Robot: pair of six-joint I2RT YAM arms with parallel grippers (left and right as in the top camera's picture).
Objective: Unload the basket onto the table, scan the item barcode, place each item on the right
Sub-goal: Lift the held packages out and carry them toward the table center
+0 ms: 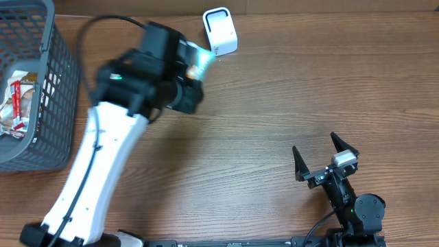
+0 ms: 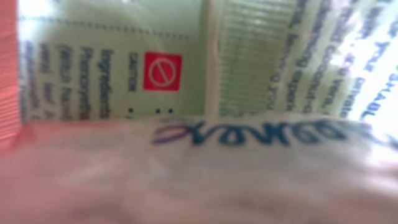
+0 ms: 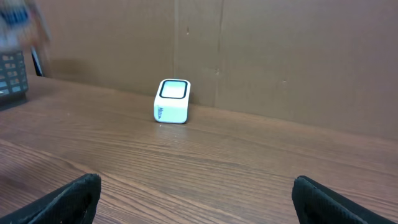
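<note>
My left gripper [image 1: 194, 77] is shut on the item [image 1: 199, 64], a pale green packet, and holds it just left of the white barcode scanner [image 1: 220, 31] at the table's far edge. The packet [image 2: 186, 74] fills the left wrist view, showing blurred print, a red square symbol and blue lettering; the fingers are hidden there and no barcode is legible. My right gripper [image 1: 326, 156] rests near the front right with its jaws wide open and nothing between them. From the right wrist, the scanner [image 3: 171, 101] stands far ahead on the wood.
A grey mesh basket [image 1: 58, 82] stands at the far left with a red-and-white snack packet [image 1: 16, 103] inside. A brown cardboard wall [image 3: 280, 56] backs the table behind the scanner. Bare wood lies between the two arms.
</note>
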